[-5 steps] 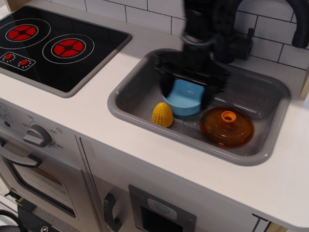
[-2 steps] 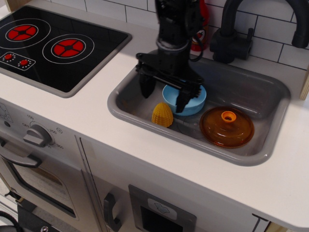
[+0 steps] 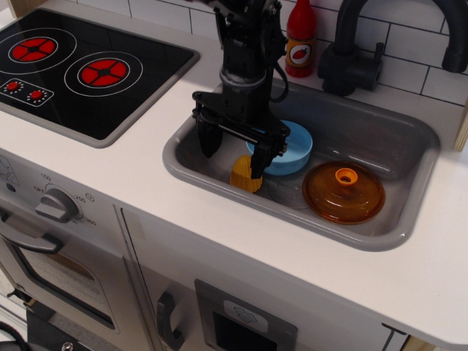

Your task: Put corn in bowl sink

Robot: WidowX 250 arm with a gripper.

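Note:
The yellow corn stands in the grey sink near its front wall. The light-blue bowl sits just behind and right of it, empty as far as I can see. My black gripper is open, its two fingers spread wide. It hangs above the left part of the sink. The right finger is in front of the corn's top and hides part of it. The left finger is well clear to the left.
An amber-orange lid with an orange knob lies in the sink's right half. A black faucet and a red bottle stand behind the sink. A black stovetop with red burners is at the left.
My gripper has moved left and forward, from over the bowl to over the corn, and now covers part of the corn. The corn, bowl and lid have not moved.

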